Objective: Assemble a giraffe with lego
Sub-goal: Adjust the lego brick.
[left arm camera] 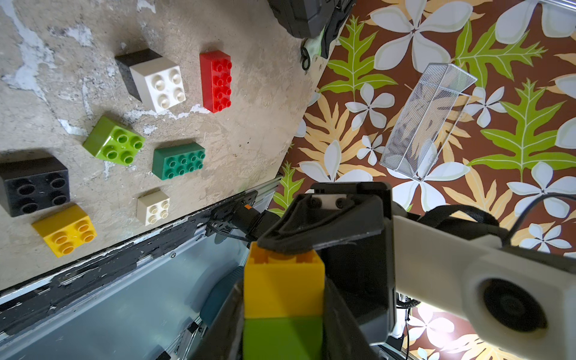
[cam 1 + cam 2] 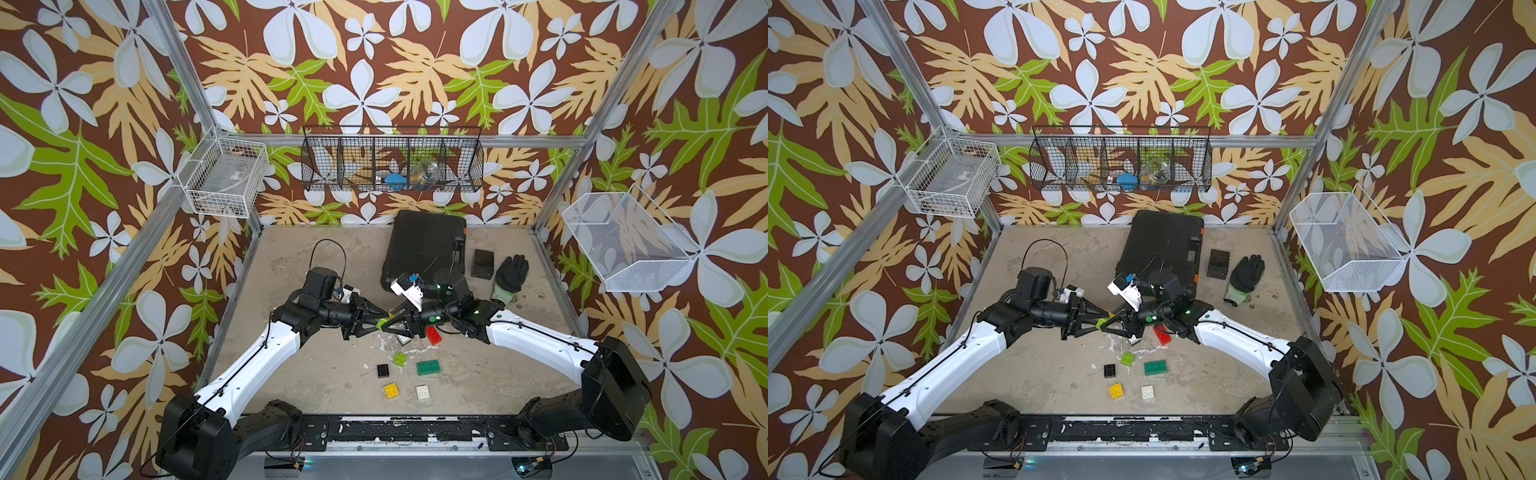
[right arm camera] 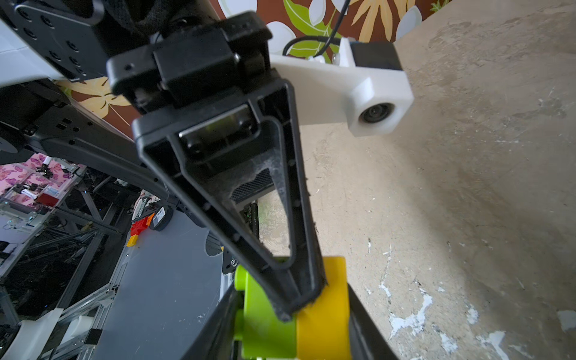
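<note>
A short stack of lego, a yellow brick joined to a lime green one [image 2: 381,323] [image 2: 1101,323], hangs above the table's middle. My left gripper [image 2: 377,322] [image 1: 282,311] is shut on its sides. My right gripper [image 2: 390,321] [image 3: 293,314] comes from the opposite side and is shut on the stack's two ends. Loose lego lies below: red [image 2: 433,335] [image 1: 216,81], white on black [image 1: 159,82], lime green [image 2: 400,358], dark green [image 2: 428,368], black [image 2: 383,370], yellow [image 2: 391,390], white [image 2: 423,392]. No whole giraffe is in view.
A black case [image 2: 424,245] lies at the back, with a small black box [image 2: 482,262] and a dark glove [image 2: 511,274] to its right. Wire baskets [image 2: 392,160] hang on the walls. A black rail [image 2: 415,430] runs along the table's front edge.
</note>
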Tool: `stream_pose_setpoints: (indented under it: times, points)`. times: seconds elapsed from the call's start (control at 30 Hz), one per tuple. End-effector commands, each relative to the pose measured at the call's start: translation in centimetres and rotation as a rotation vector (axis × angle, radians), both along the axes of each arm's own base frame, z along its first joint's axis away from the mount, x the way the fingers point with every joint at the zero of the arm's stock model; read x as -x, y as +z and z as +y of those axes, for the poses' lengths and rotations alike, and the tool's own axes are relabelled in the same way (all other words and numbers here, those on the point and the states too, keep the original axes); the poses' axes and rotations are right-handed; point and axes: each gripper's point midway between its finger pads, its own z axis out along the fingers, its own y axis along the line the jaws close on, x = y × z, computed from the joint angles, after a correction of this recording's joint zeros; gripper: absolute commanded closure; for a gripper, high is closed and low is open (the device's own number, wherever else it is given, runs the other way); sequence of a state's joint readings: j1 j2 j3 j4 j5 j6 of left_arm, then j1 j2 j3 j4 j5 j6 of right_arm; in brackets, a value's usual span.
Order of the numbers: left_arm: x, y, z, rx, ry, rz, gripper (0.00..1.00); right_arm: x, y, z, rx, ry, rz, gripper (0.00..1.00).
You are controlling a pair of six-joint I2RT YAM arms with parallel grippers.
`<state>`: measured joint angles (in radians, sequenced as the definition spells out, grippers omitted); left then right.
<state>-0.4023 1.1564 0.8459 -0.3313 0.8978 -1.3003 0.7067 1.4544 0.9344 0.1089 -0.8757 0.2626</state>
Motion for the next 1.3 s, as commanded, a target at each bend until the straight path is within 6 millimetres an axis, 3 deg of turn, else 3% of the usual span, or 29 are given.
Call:
stream_pose_setpoints:
  times: [0.0,0.07,0.13,0.2,0.37,0.53,0.63,0.73,0.8,0.93,1.03,1.27]
  points:
    - [-0.2,1.0,-0.3,0.034,-0.007,-0.031,1.0,0.3,1.0,0.3,-0.051,0.022,0.004,0.63]
    - [-0.3,1.1,-0.3,0.038,-0.004,-0.035,0.99,0.5,1.3,0.2,-0.064,0.024,0.008,0.65]
    - [-0.5,1.4,-0.4,0.043,-0.001,-0.045,0.84,0.5,1.4,0.1,-0.072,0.023,0.016,0.66]
    - [-0.6,1.6,-0.4,0.049,0.004,-0.059,0.6,0.5,1.3,-0.3,-0.08,0.017,0.036,0.66]
    - [-0.9,2.0,-0.3,0.06,0.023,-0.082,0.31,-0.7,0.8,-2.4,-0.108,-0.044,0.121,0.67]
    - [-1.8,2.6,0.1,-0.017,0.01,-0.21,0.26,-2.7,0.4,-5.3,-0.141,-0.128,0.29,0.67]
    - [-3.4,2.2,2.4,-0.349,-0.064,-0.465,0.24,-3.8,0.6,-6.9,-0.165,-0.173,0.422,0.65]
    - [-4.1,3.6,4.1,-0.684,-0.12,-0.775,0.21,-4.1,1.4,-7.7,-0.188,-0.19,0.548,0.64]
    - [-3.8,4.9,4.5,-0.77,-0.104,-0.94,0.18,-4.0,1.4,-8.0,-0.191,-0.202,0.652,0.63]
    - [-2.3,9.1,5.4,-0.705,0.057,-1.22,0.11,-3.8,1.8,-8.6,-0.238,-0.236,0.836,0.62]
    - [-1.8,10.2,5.8,-0.7,0.079,-1.293,0.11,-3.8,3.5,-8.8,-0.328,-0.241,0.927,0.6]
    - [-0.7,12.3,2.2,-0.619,-0.067,-1.433,0.1,-5.0,8.2,-8.4,-0.485,-0.246,1.028,0.58]
